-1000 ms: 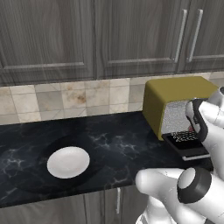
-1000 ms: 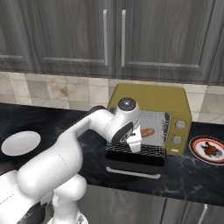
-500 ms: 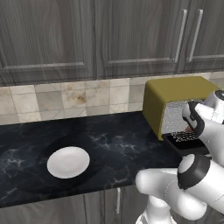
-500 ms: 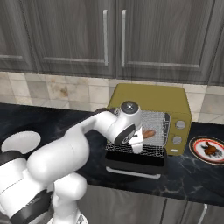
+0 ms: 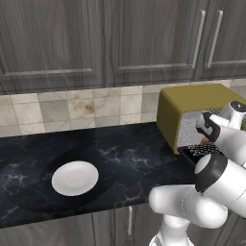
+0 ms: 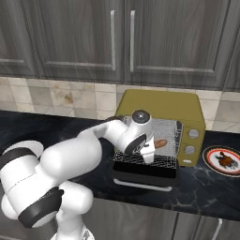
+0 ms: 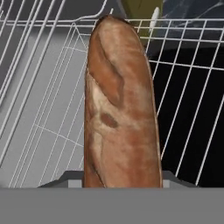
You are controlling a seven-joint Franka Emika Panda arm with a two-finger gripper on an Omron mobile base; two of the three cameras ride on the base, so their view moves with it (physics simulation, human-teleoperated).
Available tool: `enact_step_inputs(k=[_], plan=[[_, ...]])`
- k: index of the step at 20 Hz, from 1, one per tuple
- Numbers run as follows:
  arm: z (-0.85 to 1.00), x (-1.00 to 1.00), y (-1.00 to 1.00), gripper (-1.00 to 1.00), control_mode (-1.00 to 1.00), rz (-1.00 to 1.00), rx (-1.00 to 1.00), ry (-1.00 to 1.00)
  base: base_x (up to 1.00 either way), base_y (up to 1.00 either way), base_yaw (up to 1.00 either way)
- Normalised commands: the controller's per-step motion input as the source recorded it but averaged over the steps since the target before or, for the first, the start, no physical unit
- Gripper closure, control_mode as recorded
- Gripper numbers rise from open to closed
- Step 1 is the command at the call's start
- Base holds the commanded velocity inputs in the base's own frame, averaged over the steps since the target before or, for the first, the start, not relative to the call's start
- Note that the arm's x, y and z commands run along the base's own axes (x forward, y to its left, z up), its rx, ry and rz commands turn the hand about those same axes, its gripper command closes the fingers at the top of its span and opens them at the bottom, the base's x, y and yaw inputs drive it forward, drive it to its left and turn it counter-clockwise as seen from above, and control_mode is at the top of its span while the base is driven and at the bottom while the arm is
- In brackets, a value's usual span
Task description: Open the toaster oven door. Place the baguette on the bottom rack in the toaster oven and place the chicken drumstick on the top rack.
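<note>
The mustard-yellow toaster oven [image 6: 159, 101] [image 5: 192, 98] stands on the dark counter with its door [image 6: 145, 177] folded down flat. A wire-mesh rack [image 6: 157, 161] juts out over the door, and I cannot tell which rack it is. My gripper [image 6: 149, 149] [image 5: 207, 137] hovers at the oven's mouth, shut on the baguette [image 6: 160, 143]. In the hand view the brown slashed baguette [image 7: 120, 109] reaches forward over silvery wire mesh [image 7: 43, 109]; my fingertips are hidden. The chicken drumstick [image 6: 226, 160] lies on a red-rimmed plate [image 6: 212, 161] to the right of the oven.
A white plate [image 5: 75, 178] sits on the black marble counter [image 5: 129, 158] left of the oven. Grey cabinets [image 6: 122, 42] hang above a tiled backsplash. My own arm crosses in front of the oven's left side.
My hand has edged slightly toward the oven opening with the baguette still in its grip, and the arm's elbow has swung round. The oven and plates have not moved.
</note>
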Motion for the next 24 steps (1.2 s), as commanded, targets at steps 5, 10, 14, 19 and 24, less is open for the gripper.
enact_step_inputs(k=[5,10,14,19,24], plan=[[-0.24,0.10,-0.13,1.00,-1.00,0.01,0.00,0.00,0.00,0.00,0.00],[-0.27,-0.07,-0.23,1.00,-1.00,0.00,0.00,0.00,0.00,0.00,0.00],[-0.26,-0.16,-0.27,1.00,-1.00,0.01,0.00,0.00,0.00,0.00,0.00],[-0.21,-0.22,-0.17,1.00,-1.00,0.01,0.03,0.00,0.00,0.00,0.00],[-0.27,-0.23,-0.06,1.00,-1.00,0.01,0.03,0.00,0.00,0.00,0.00]])
